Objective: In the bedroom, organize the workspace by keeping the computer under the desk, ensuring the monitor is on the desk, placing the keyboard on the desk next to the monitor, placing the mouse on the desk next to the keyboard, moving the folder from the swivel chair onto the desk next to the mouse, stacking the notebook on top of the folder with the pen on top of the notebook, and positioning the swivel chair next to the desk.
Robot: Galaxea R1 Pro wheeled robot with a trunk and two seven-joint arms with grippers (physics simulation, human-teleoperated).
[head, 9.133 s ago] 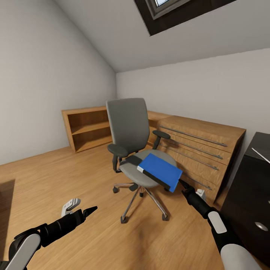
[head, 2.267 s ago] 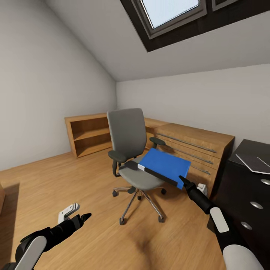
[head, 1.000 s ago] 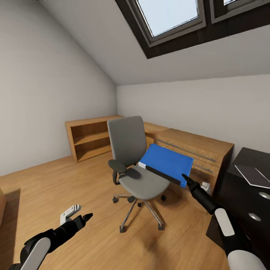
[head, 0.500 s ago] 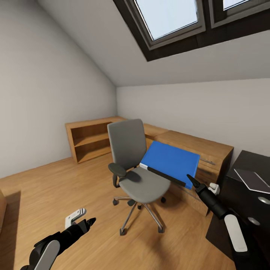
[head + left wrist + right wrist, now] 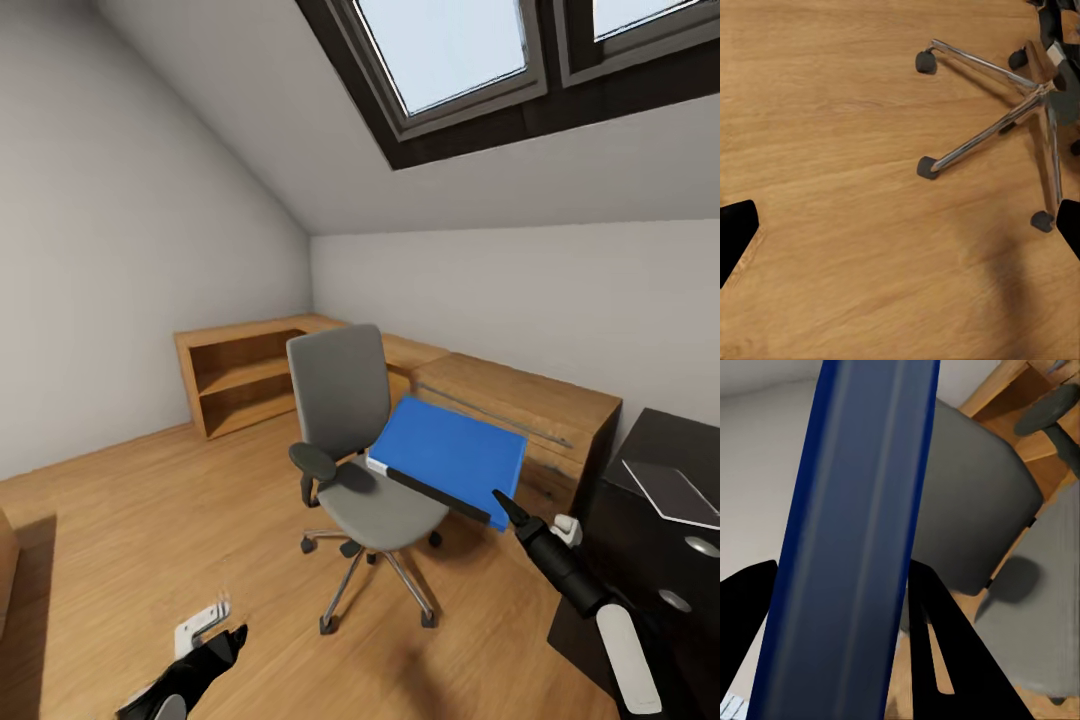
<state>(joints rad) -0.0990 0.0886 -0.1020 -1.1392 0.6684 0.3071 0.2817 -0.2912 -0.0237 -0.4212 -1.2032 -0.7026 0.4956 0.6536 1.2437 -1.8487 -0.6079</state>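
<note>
My right gripper (image 5: 503, 508) is shut on the edge of the blue folder (image 5: 450, 455), which hangs tilted in the air above the seat of the grey swivel chair (image 5: 345, 400). In the right wrist view the folder's blue edge (image 5: 855, 532) runs between the two black fingers (image 5: 937, 630), with the chair behind it. The black desk (image 5: 650, 530) with round drawer knobs stands at the far right, and a flat grey sheet (image 5: 675, 490) lies on its top. My left gripper (image 5: 225, 645) hangs low over the floor and is open. Its wrist view shows the chair's chrome base (image 5: 1020, 112).
A low light-wood cabinet (image 5: 530, 400) stands against the back wall behind the chair, between the open wooden shelf (image 5: 240, 380) and the desk. Bare wood floor (image 5: 130, 540) stretches left of the chair. A skylight (image 5: 450, 40) sits in the sloped ceiling.
The folder has come up off the chair seat in my right gripper and now hangs above it. The camera has tilted upward, and the left arm sits lower in the picture.
</note>
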